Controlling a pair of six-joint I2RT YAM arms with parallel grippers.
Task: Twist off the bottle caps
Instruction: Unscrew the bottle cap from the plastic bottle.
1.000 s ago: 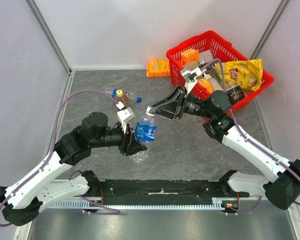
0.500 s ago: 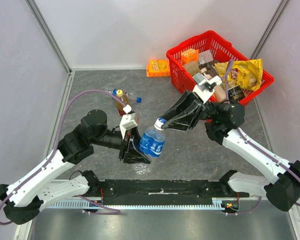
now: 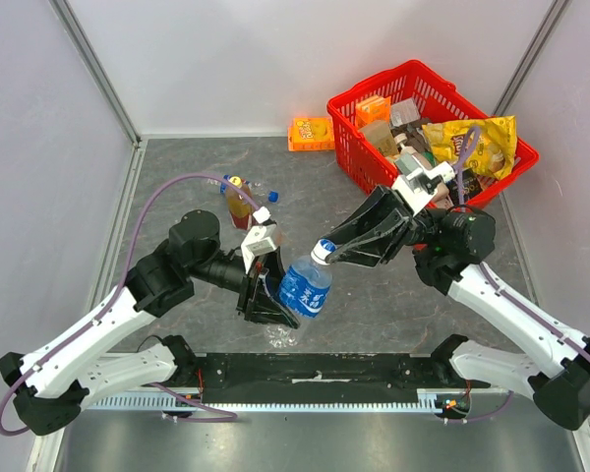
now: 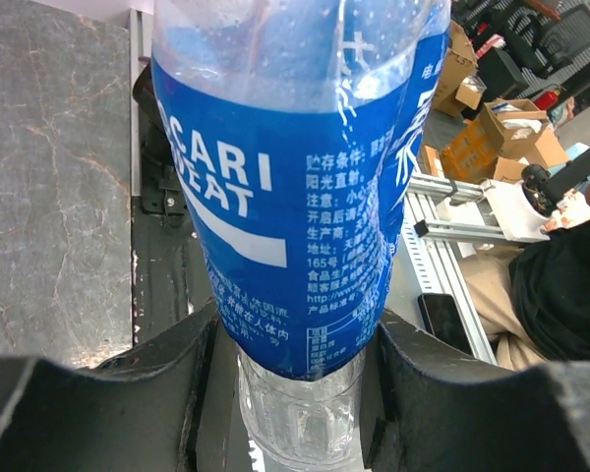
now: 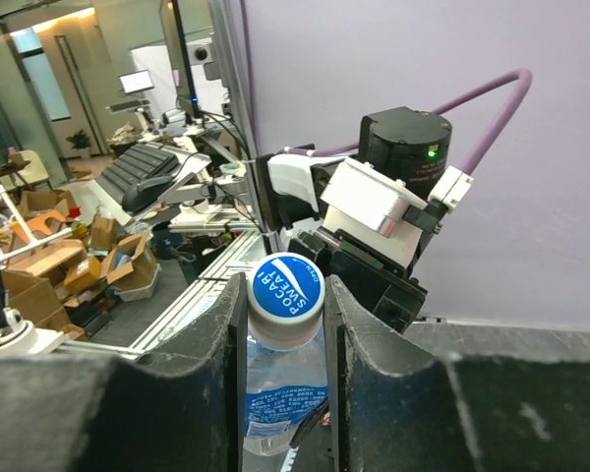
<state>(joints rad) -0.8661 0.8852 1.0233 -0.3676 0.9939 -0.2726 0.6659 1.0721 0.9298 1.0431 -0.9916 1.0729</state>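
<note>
The left gripper (image 4: 300, 379) is closed around the lower body of a clear plastic bottle with a blue label (image 3: 305, 287). Its two black fingers (image 4: 172, 379) press on either side of the label, as the left wrist view shows. The bottle is held off the dark grey marbled table (image 3: 374, 305), above the middle of its near edge. It is tilted, with its neck pointing up and toward the far right corner. The right gripper (image 5: 285, 307) reaches in from the right and is clamped on the bottle's round whitish screw cap with a blue printed top (image 5: 286, 285). The right wrist view shows one finger touching each side of the cap, which sits on the neck. Toward the far left part of the table, an amber plastic bottle (image 3: 240, 205) stands with a small yellow cap (image 3: 236, 183) on top. A clear plastic bottle lies on the table just behind it, its blue cap on the right. The clear bottom end of the held bottle shows past the left fingers. A red plastic mesh basket (image 3: 346, 133) full of packaged snacks fills the far right corner. A small orange box (image 3: 311, 132) lies at the far edge, just left of the basket.
</note>
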